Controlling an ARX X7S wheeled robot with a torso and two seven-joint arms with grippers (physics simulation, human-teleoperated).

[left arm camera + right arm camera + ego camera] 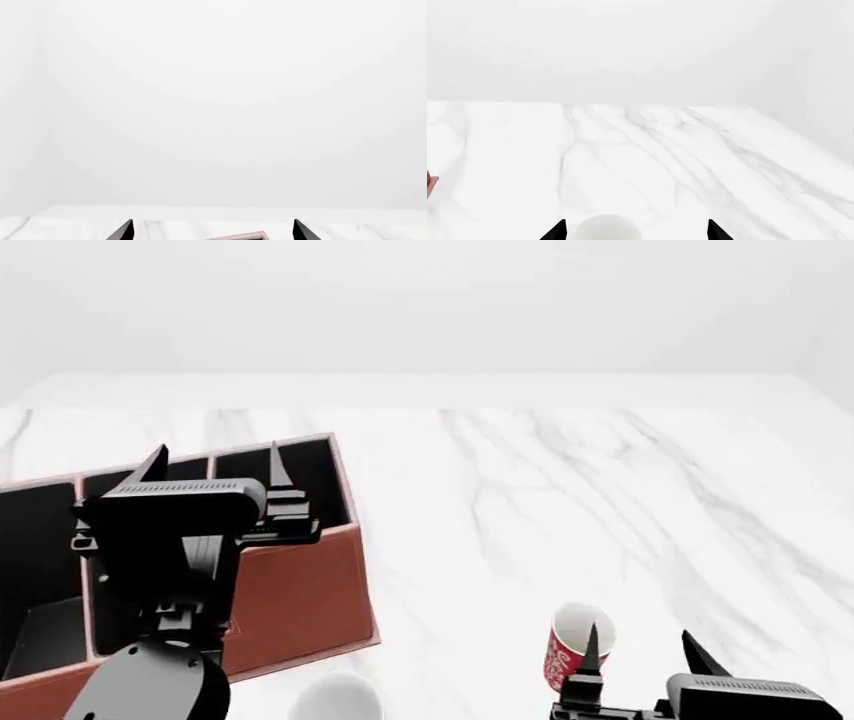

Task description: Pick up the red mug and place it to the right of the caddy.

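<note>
The red mug (571,660), with a white pattern and a white inside, stands on the marble table at the front right in the head view. My right gripper (641,645) is open just in front of it, with its left fingertip in front of the mug's rim. In the right wrist view a white rounded shape (607,229) sits low between the open gripper's (636,229) fingertips; I cannot tell if it is the mug. The reddish-brown caddy (300,590) stands at the left. My left gripper (214,455) hovers open and empty over it. The left wrist view shows that gripper (212,231) above the caddy's rim (243,236).
A plain white mug (340,698) stands at the front edge, just right of the caddy's near corner. The white marble table (534,480) stretches back to a pale wall. A small reddish patch (429,181) shows at the edge of the right wrist view.
</note>
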